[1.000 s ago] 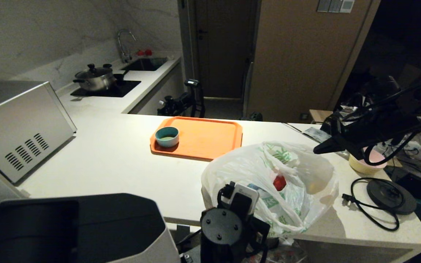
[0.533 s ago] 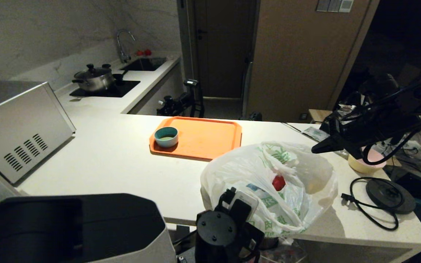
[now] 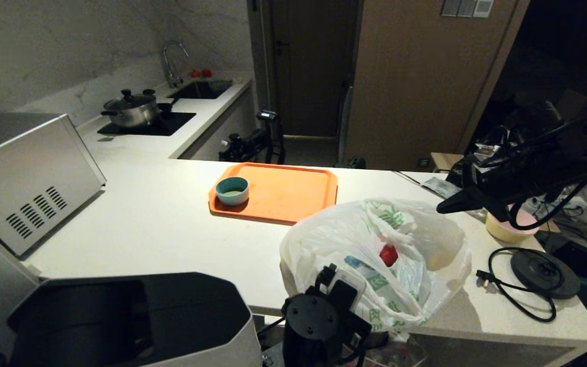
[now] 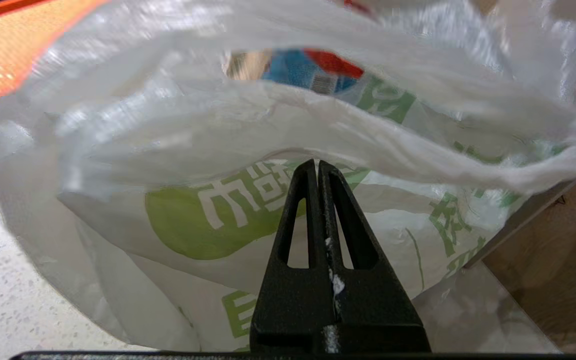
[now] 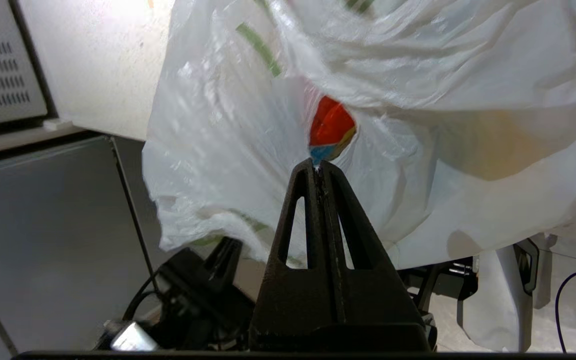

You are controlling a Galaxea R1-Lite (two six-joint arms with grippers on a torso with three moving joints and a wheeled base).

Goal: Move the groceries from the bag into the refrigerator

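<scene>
The white plastic bag (image 3: 375,255) with green characters stands at the counter's near edge, its mouth slack and partly open. Groceries show inside: a red piece (image 3: 388,254), a blue-and-red pack (image 4: 308,70) and a yellowish lump (image 3: 438,260) behind the plastic. My left gripper (image 4: 317,164) is shut and empty, its tip close against the bag's near side below the rim; its wrist (image 3: 319,321) shows below the counter edge. My right gripper (image 3: 444,208) is shut too, hanging just right of the bag and pointing at it; past its tip (image 5: 317,162) shows the red-and-blue pack (image 5: 330,127). The refrigerator is out of view.
An orange tray (image 3: 293,196) with a teal bowl (image 3: 232,190) lies behind the bag. A silver box with vent slots (image 3: 23,173) stands at the left. A black kettle base with cord (image 3: 545,272) and a pink-rimmed bowl (image 3: 510,229) sit to the right.
My left arm's wrist has sunk a little at the bag's near side. The bag and the right gripper have kept their places.
</scene>
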